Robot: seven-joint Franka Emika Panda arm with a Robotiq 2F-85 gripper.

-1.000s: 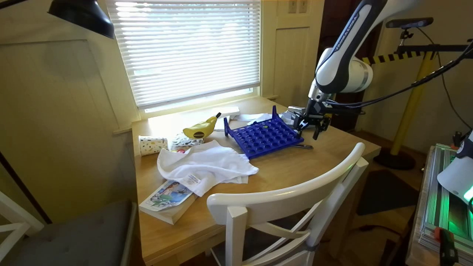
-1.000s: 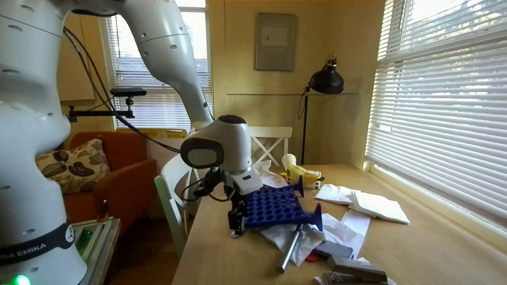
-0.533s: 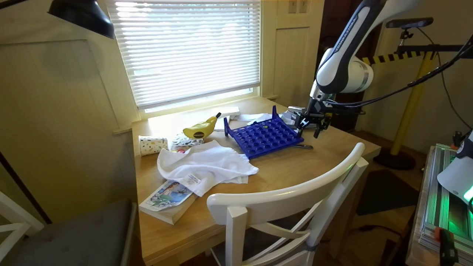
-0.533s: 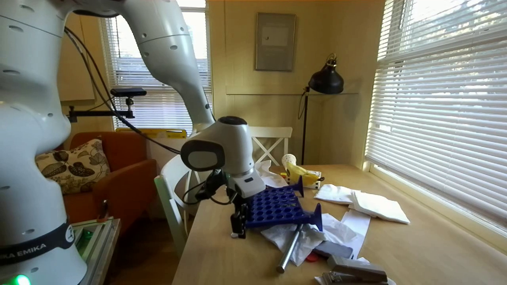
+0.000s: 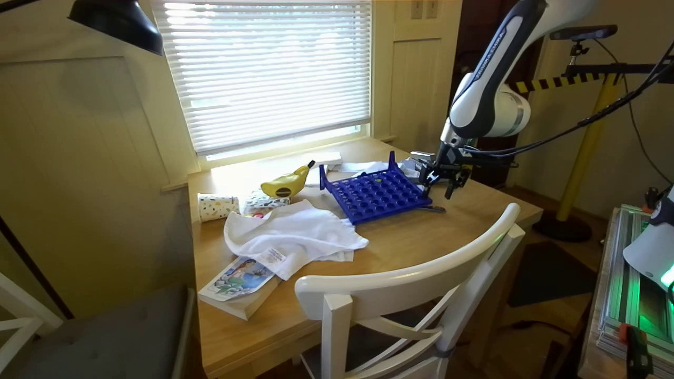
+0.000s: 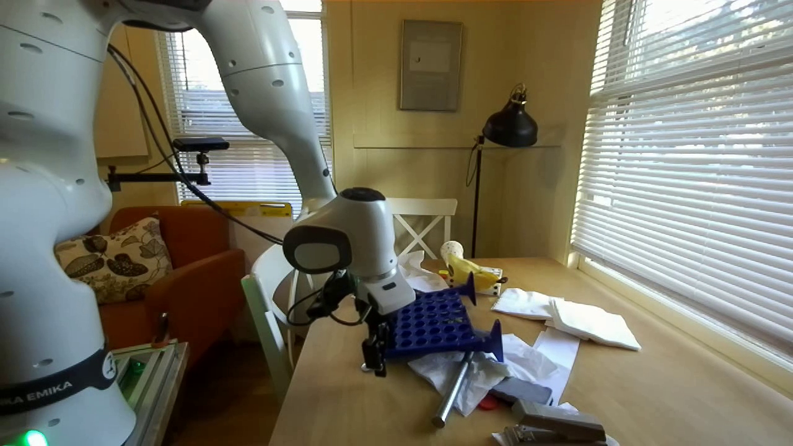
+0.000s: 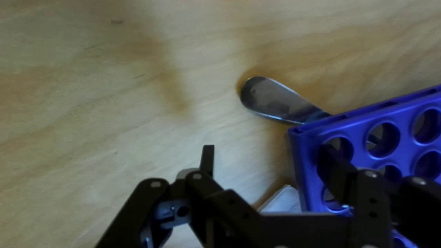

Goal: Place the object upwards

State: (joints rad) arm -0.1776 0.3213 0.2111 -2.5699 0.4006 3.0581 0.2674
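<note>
On the table (image 5: 410, 242), a blue grid (image 5: 376, 195), broad side down, feet (image 6: 497, 342) toward the window (image 5: 268, 79); presumably to be stood on those feet. At a corner of the end away from them, the gripper (image 5: 437, 193), clamped on nothing: one finger (image 7: 207, 160) outside the side edge, its partner over the grid, spread with that edge between. Dipped into a hole or only above one: cannot tell. Could slip off on closing, if biting too shallow on seemingly slick plastic. Could drag the grid sideways, if snagged by a tip in a hole. Held so near a corner, likely to twist rather than rise square. Might also shift the utensil (image 7: 275, 98) poking out from beneath. At set-down, apt to rock or topple, with rod (image 6: 454, 390) and crumpled paper (image 6: 523, 356) near the feet; better carried away from both first.
</note>
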